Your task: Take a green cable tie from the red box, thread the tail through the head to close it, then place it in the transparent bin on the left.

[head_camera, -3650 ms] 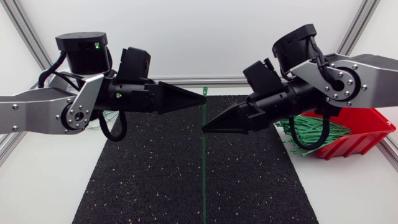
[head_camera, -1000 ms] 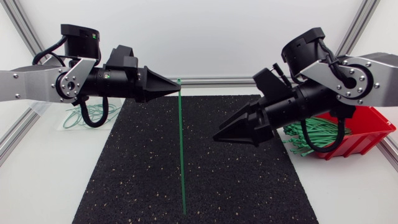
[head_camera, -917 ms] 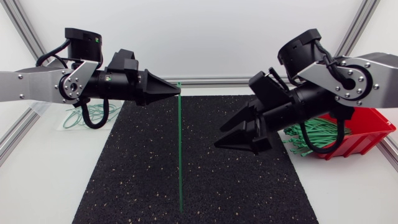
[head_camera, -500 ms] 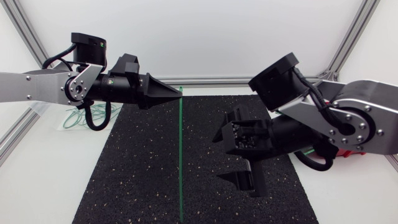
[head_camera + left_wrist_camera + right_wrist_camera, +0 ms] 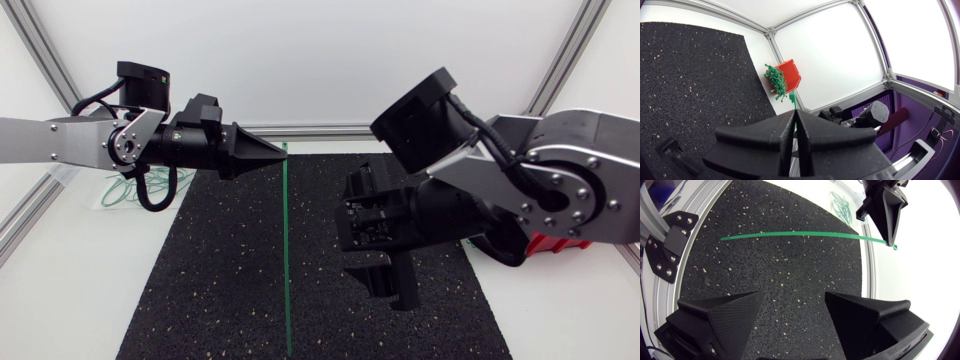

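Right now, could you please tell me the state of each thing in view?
Cable tie: straight, tail not threaded.
Left gripper: shut on the cable tie near its head.
Right gripper: open, empty.
Red box: holds loose green ties.
Looped ties: closed, at the left.

The green cable tie hangs straight and unclosed over the table's middle, its head end pinched by the left gripper. The red box, full of green ties, sits at the table's right edge.

A lab robot cell: aluminium-profile frame, white panels, black speckled mat.
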Tool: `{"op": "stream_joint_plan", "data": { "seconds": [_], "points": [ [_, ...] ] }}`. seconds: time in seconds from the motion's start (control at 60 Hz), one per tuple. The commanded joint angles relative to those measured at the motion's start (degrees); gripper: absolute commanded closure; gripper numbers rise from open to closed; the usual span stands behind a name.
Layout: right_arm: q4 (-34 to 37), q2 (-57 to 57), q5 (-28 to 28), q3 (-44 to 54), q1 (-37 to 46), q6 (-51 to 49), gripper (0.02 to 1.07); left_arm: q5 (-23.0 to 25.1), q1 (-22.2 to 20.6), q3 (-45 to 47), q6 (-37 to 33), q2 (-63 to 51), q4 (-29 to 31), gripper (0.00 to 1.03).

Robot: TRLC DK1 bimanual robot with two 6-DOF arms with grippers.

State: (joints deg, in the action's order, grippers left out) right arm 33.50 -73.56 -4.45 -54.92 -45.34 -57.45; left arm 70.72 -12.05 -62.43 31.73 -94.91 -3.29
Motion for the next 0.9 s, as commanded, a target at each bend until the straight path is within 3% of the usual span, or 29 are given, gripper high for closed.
{"op": "stream_joint_plan", "data": {
  "seconds": [0.0,0.133,0.25,0.517,0.767,0.833,0.883],
  "points": [
    [2.10,0.43,-1.18,0.16,-0.98,2.61,0.18,1.00,0.19,-1.73,1.06,-0.97,-0.49,0.99],
    [7.99,-1.41,-6.54,-2.48,0.25,5.68,0.18,1.00,-0.16,-1.81,1.06,-1.59,-0.75,0.99],
    [4.56,-1.76,-6.10,0.69,1.75,0.50,0.18,1.00,-0.16,-2.43,1.50,-2.29,-0.75,0.99],
    [-18.11,1.93,-3.46,14.31,0.96,-11.02,0.18,1.00,-0.34,-2.43,1.59,-2.91,-0.67,0.99],
    [-40.44,5.97,-4.60,25.21,-1.59,-24.11,0.18,1.09,0.01,-2.69,2.46,-3.00,-0.58,0.99],
    [-44.92,7.20,-5.04,28.55,-1.86,-32.11,0.06,1.09,0.10,-2.96,3.17,-3.35,-0.58,0.99],
    [-47.65,7.03,-5.66,30.39,-2.47,-36.06,0.06,1.09,0.19,-3.31,4.13,-3.79,-0.58,0.99]
  ]
}}
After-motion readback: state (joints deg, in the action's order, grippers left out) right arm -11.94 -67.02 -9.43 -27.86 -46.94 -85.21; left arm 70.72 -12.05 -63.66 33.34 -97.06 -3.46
